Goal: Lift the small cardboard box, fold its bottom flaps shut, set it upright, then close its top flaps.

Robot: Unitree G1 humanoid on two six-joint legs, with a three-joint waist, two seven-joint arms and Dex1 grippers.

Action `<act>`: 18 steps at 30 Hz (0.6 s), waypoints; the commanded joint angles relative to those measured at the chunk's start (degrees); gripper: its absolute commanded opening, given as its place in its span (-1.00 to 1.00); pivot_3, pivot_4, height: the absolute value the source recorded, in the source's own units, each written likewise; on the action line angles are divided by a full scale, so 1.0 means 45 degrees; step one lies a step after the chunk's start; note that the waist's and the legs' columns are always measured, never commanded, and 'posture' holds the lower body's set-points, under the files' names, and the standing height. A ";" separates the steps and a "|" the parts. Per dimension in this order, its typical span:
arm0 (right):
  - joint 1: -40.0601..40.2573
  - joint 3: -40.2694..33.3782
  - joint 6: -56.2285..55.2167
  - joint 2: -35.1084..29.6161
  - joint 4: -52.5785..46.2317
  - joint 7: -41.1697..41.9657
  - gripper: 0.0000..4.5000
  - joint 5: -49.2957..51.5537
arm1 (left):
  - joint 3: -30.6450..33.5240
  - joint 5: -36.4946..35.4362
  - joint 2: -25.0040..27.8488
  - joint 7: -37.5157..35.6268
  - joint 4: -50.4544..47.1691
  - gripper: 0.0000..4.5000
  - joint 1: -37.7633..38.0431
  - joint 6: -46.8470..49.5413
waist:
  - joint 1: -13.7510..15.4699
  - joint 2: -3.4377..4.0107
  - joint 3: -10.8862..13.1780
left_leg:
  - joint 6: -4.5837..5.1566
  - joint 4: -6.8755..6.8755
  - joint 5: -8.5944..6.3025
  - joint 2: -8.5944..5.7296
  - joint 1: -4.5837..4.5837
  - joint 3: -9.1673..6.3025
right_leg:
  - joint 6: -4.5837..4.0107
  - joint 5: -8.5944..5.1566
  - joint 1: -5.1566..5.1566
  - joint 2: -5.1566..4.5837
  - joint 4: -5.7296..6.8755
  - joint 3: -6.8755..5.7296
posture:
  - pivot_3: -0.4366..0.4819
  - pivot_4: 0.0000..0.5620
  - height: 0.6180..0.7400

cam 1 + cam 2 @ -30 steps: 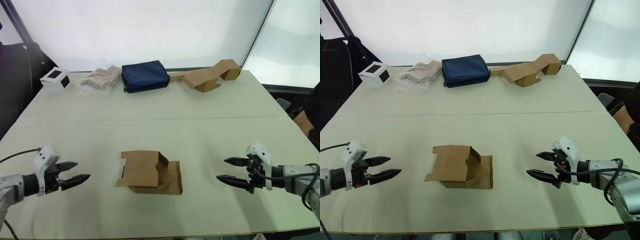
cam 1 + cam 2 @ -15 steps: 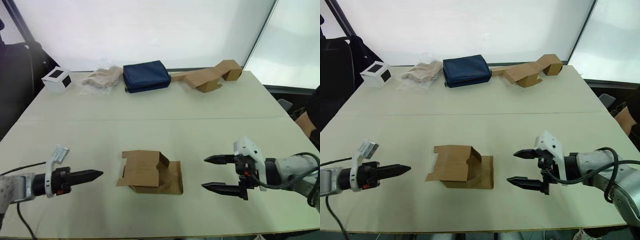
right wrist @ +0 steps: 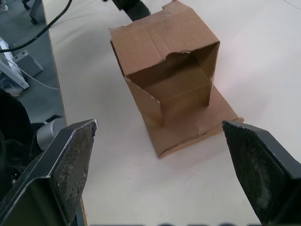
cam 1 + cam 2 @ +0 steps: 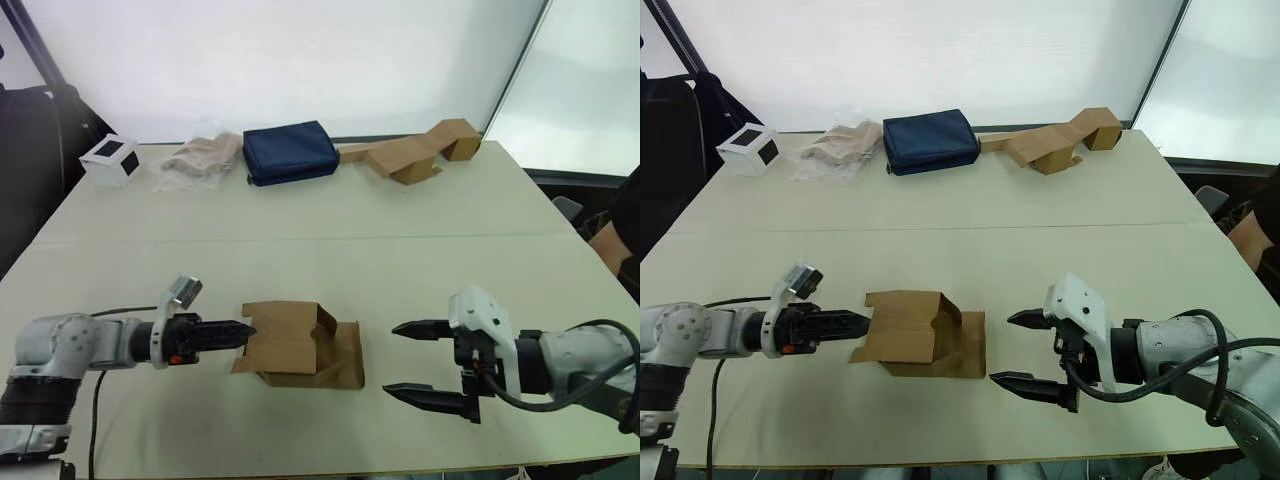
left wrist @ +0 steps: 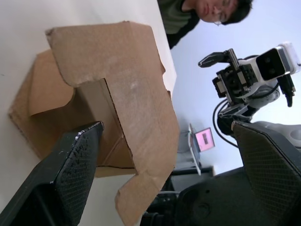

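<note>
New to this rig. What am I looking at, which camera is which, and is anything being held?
A two-armed humanoid robot at a table. Two pictures come from its head, looking down; two from wrist cameras looking along each gripper's black fingers. The left gripper is at the small cardboard box, which lies on its side with flaps open. The right gripper is open, just short of the box. Nothing is held. At the far edge: a white cube, a plastic bag, a navy pouch and a cardboard strip.
</note>
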 commanded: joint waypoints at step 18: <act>0.0073 0.0145 -0.0378 -0.0414 -0.0363 -0.1021 0.99 0.0642 | -0.1576 0.1426 -0.1555 -0.1786 0.2313 1.00 -0.1167 -0.2209 | 0.0023 -0.0001 0.0000 | 0.0000 0.0004 0.0000 -0.0005 -0.0003 0.0001 | 0.0000 0.0000 0.0002 0.0014 0.0000 -0.0001 | -0.05 -0.47 1.00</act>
